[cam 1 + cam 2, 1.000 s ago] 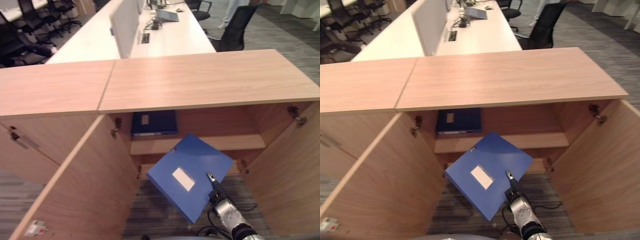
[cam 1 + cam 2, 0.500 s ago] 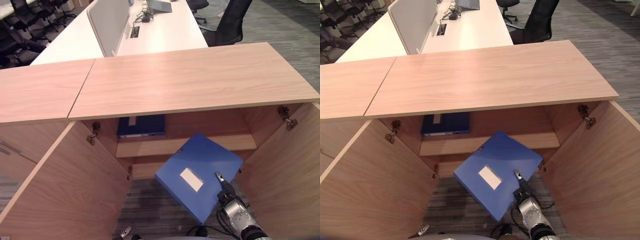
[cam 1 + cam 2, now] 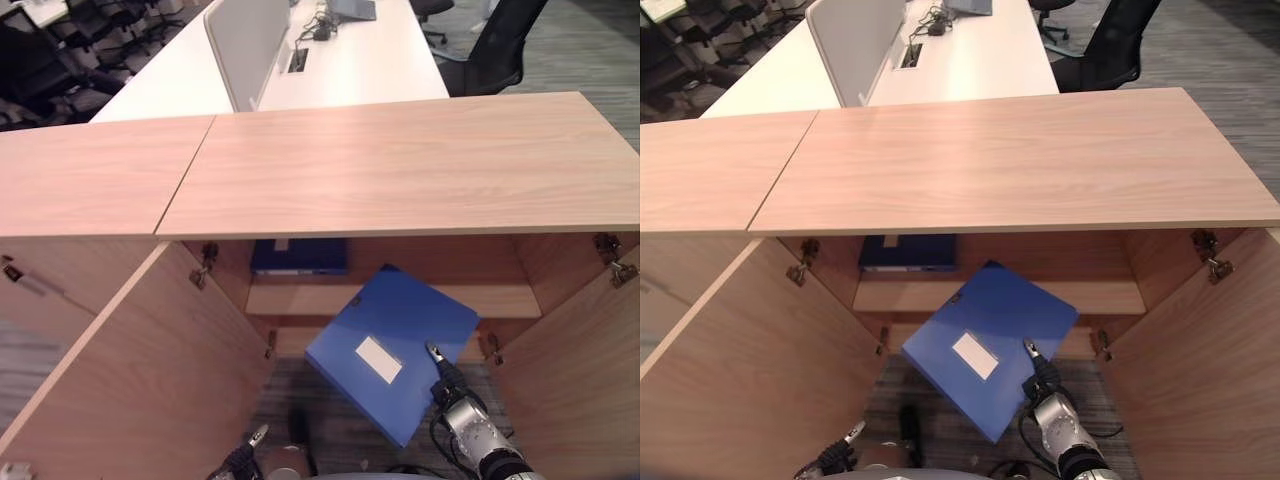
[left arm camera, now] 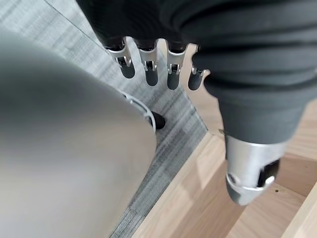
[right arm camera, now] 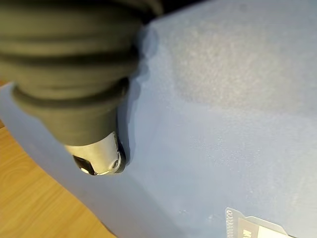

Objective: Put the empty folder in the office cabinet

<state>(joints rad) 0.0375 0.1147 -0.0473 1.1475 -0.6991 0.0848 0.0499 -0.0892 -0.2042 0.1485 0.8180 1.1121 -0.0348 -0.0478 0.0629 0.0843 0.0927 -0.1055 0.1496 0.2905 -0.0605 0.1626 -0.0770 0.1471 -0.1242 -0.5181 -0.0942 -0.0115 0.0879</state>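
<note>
One blue folder [image 3: 392,345], pinched by the right hand [image 3: 447,385], has edged closer to the cabinet shelf [image 3: 300,297].

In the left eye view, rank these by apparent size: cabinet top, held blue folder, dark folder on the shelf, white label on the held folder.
1. Cabinet top, by far the largest.
2. Held blue folder, pinched by the right robot hand; it is nearer the camera, which flatters it.
3. Dark folder on the shelf, partly hidden under the top.
4. White label.
</note>
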